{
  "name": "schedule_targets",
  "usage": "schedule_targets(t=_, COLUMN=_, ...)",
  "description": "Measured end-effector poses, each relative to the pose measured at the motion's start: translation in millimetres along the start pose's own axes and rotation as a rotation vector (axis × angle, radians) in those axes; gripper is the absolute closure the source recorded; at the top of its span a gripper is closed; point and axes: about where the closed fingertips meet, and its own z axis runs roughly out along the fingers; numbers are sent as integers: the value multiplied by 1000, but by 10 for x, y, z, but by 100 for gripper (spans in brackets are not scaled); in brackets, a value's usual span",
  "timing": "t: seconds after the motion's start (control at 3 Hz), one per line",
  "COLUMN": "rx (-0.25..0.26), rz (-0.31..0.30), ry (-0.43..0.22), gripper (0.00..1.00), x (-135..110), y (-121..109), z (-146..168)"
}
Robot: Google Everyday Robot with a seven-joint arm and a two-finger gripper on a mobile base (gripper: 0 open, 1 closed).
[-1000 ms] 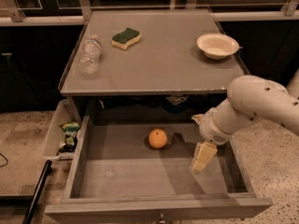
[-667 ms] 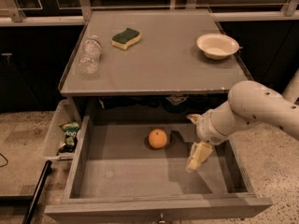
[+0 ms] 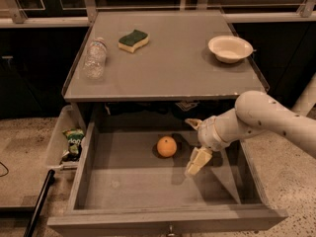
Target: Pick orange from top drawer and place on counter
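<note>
The orange (image 3: 167, 146) lies on the floor of the open top drawer (image 3: 148, 191), toward its back middle. My gripper (image 3: 189, 147) is inside the drawer just to the right of the orange, with its cream fingers (image 3: 198, 161) spread open and empty. One finger points toward the drawer's back, the other toward its front. The white arm comes in from the right. The grey counter (image 3: 173, 58) is the cabinet top above the drawer.
On the counter stand a clear plastic bottle (image 3: 94, 58) lying at the left, a green and yellow sponge (image 3: 133, 40) and a white bowl (image 3: 230, 48) at the right. A pale bin with a green snack packet (image 3: 74, 142) hangs left of the drawer.
My gripper has moved left inside the drawer, closer to the orange. The orange has not moved.
</note>
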Motion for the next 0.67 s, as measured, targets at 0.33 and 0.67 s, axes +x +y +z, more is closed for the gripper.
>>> schedule_targets(t=0.33, rx=-25, rz=-36, ry=-44, gripper=0, x=-160, y=-35, z=183)
schedule_targets(t=0.67, rx=-48, rz=-52, ry=-64, gripper=0, x=-243, y=-75, z=351)
